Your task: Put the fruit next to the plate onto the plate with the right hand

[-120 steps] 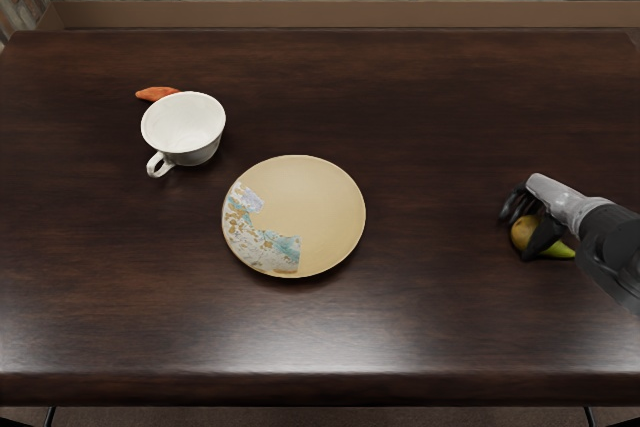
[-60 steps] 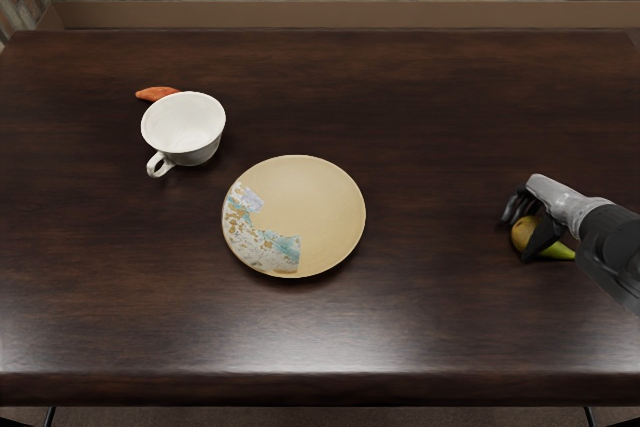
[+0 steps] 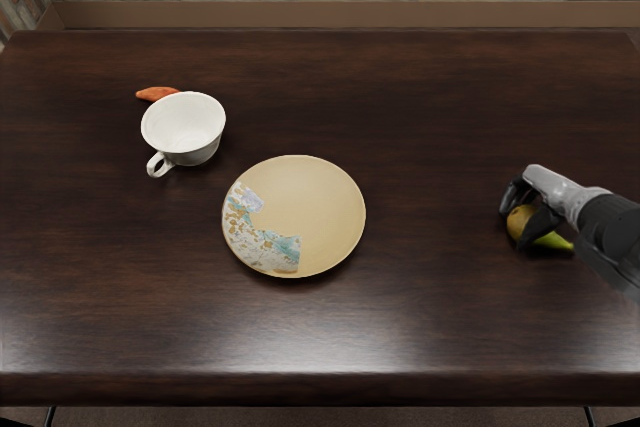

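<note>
A yellow-green pear (image 3: 523, 221) sits far to the right of the tan plate (image 3: 310, 197), which has a blue patterned patch on its left side. My right hand (image 3: 530, 209) comes in from the right edge with its dark fingers curled around the pear, which looks slightly raised off the table. The dark fingers cover part of the fruit. The plate holds nothing.
A white cup (image 3: 182, 129) with its handle toward the front stands at the left, and an orange carrot-like item (image 3: 156, 93) lies just behind it. A brick wall runs along the table's far edge.
The right hand and the pear have shifted slightly upward in the picture, and the fingers have closed more tightly on the fruit. Plate, cup and orange item have not moved.
</note>
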